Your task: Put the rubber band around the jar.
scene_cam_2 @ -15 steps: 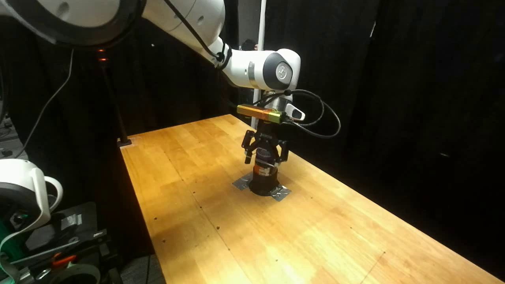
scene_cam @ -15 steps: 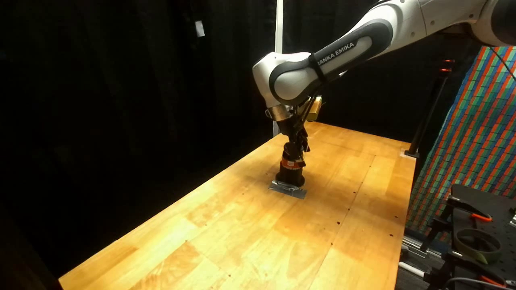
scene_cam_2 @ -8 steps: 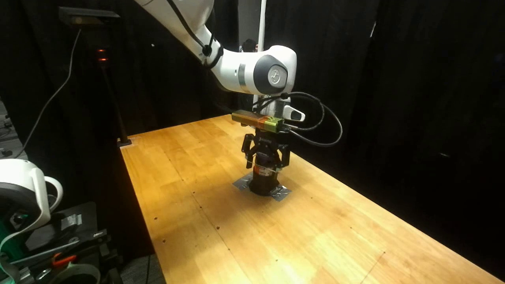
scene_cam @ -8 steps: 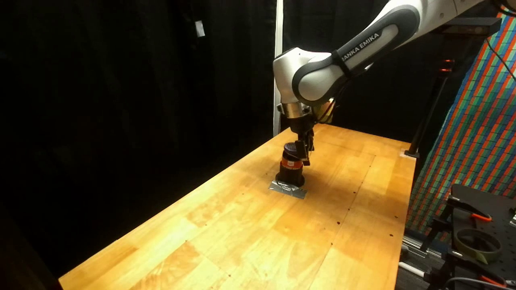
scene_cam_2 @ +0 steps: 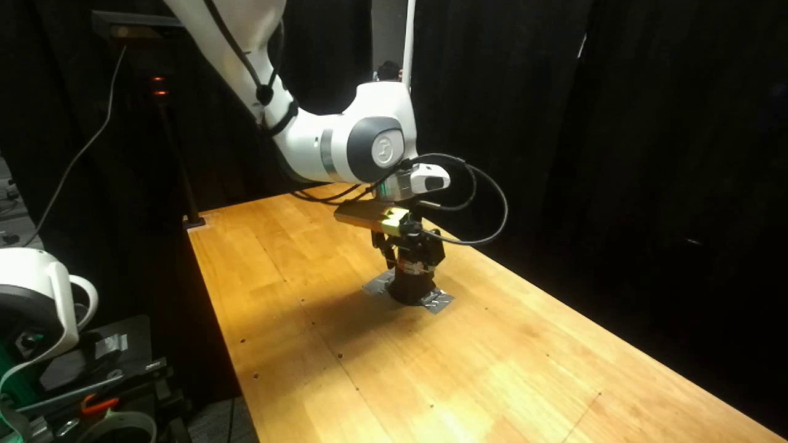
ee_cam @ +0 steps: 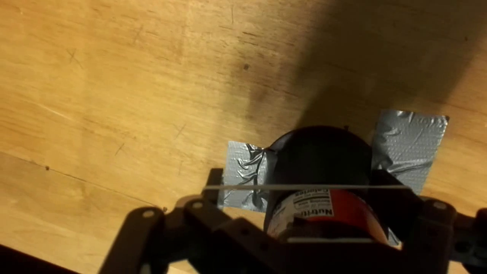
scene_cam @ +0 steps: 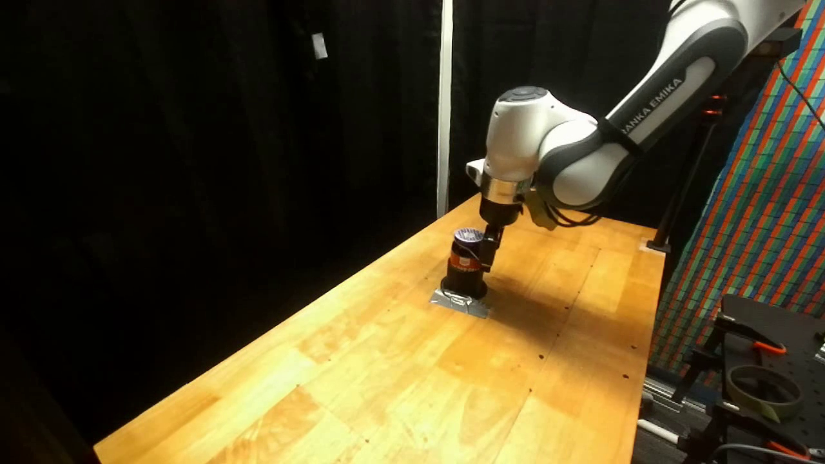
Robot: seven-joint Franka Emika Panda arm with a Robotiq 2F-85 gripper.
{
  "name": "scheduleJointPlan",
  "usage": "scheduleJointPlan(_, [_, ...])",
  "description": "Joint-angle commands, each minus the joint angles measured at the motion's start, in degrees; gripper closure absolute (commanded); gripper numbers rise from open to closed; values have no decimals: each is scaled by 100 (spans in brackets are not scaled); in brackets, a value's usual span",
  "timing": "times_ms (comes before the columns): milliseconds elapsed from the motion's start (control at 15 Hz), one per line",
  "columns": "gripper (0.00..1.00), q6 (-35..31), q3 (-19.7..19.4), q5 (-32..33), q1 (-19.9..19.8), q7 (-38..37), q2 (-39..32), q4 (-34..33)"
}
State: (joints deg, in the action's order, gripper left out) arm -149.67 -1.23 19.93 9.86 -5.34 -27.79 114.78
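Observation:
The jar [scene_cam: 465, 264] stands upright on the table, with a white and purple lid, a reddish-orange label and a dark lower body taped down; it also shows in the wrist view [ee_cam: 342, 209]. My gripper [scene_cam_2: 414, 263] is open, its fingers low on either side of the jar and not closed on it. In the wrist view the pale rubber band [ee_cam: 243, 187] is stretched between the fingers [ee_cam: 300, 182]. One strand crosses the jar's camera side, and a second shows lower down. In an exterior view a thin strand [scene_cam: 465, 249] crosses the jar below its lid. The palm hides the lid in the wrist view.
Grey tape [ee_cam: 411, 148] fixes the jar's base to the wooden table [scene_cam: 412, 386]. A post [scene_cam_2: 175, 154] stands at a table corner. A side cart [scene_cam: 773, 322] holding a tape roll [scene_cam: 764, 393] stands beyond the table's edge. Cables loop from the wrist.
The arm has moved back and down, rightward in one exterior view and leftward in the other. The gripper sits lower beside the jar, whose lid is now uncovered. The jar has not moved.

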Motion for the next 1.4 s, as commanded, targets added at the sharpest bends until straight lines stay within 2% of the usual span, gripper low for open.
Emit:
scheduleJointPlan(0, [34, -1497, -695, 856, 457, -970, 603, 1427])
scheduleJointPlan(200, [58, -2648, -1636, 1834, 1101, -1984, 670, 1953])
scheduleJointPlan(333, [74, -3365, -2575, 2502, 1773, -2838, 614, 2066])
scheduleJointPlan(467, [81, -3956, -3453, 2888, 2403, -3440, 459, 1992])
scheduleJointPlan(533, [83, -4279, -3900, 2844, 2755, -3587, 340, 1972])
scheduleJointPlan(667, [87, -5118, -4768, 2291, 3491, -3435, -8, 2080])
scheduleJointPlan(733, [83, -5648, -5204, 1861, 3918, -3255, -265, 2239])
scheduleJointPlan(800, [82, -6066, -5477, 1495, 4232, -3124, -408, 2471])
scheduleJointPlan(933, [81, -6925, -5568, 873, 4511, -2951, -811, 2881])
scheduleJointPlan(1067, [81, -7606, -5413, 501, 4602, -2925, -1121, 3215])
scheduleJointPlan(1133, [80, -7611, -4545, -245, 4019, -1937, -721, 3442])
scheduleJointPlan(1200, [81, -7791, -4233, -549, 3856, -1721, -755, 3529])
scheduleJointPlan(1333, [82, -8038, -3225, -1295, 3186, -954, -668, 3630])
